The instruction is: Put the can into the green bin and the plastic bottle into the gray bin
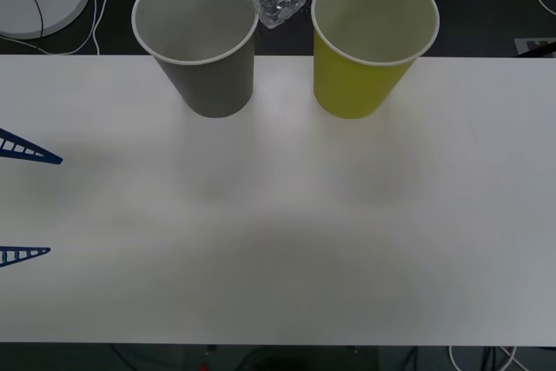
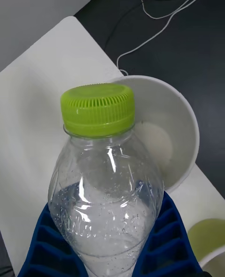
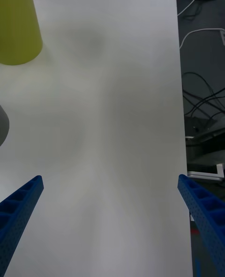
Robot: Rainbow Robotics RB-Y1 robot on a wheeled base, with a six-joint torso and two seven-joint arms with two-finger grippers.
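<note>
Two bins (image 1: 195,41) (image 1: 373,41), white table (image 1: 278,241), dark floor (image 1: 486,6)

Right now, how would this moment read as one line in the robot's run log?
right gripper: shut on clear ribbed plastic bottle, above gray paper-cup bin | left gripper: open, idle at table edge | yellow-green paper-cup bin: upright

Front camera: above my arms, facing forward and down over the table (image 1: 278,241). My 2 wrist cameras: close, facing downward. All 3 share the gray bin (image 1: 201,41) and green bin (image 1: 369,41).
</note>
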